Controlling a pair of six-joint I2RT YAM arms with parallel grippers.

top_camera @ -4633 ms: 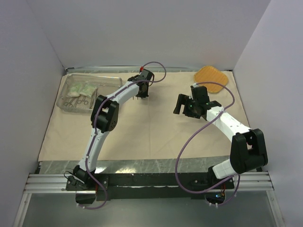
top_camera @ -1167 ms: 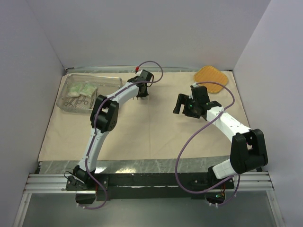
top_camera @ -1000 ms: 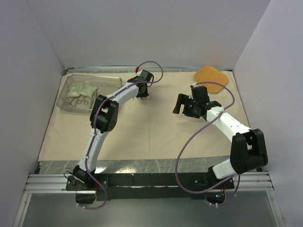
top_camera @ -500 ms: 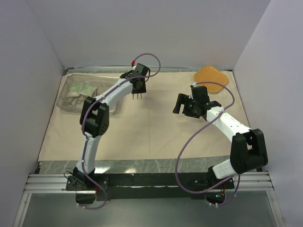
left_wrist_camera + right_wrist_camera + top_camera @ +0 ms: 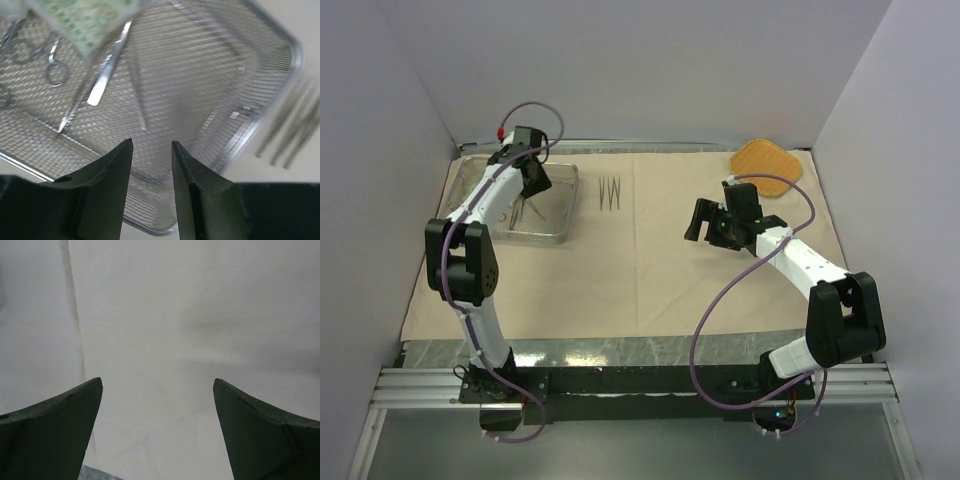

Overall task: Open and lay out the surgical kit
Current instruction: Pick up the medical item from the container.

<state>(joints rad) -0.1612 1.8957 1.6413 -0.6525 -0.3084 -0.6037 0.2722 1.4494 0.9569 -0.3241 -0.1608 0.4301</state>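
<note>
The beige wrapping cloth (image 5: 620, 280) lies spread flat over the table. The steel wire-mesh tray (image 5: 563, 200) sits at its far left. My left gripper (image 5: 527, 200) hovers over the tray, slightly open and empty (image 5: 151, 145). In the left wrist view the tray (image 5: 210, 75) holds a green-white packet (image 5: 82, 20), ring-handled forceps (image 5: 47, 62) and several slender tools. Several thin steel tweezers (image 5: 610, 192) lie on the cloth just right of the tray, blurred in the left wrist view (image 5: 290, 135). My right gripper (image 5: 698, 222) is wide open and empty above bare cloth (image 5: 157, 382).
The orange woven pad (image 5: 767, 160) lies at the far right corner of the cloth. Grey walls close in the left, back and right sides. A metal rail (image 5: 620, 385) runs along the near edge by the arm bases.
My left arm has swung left from the cloth's far middle to over the tray. The tweezers it held now lie on the cloth. The right arm has not moved.
</note>
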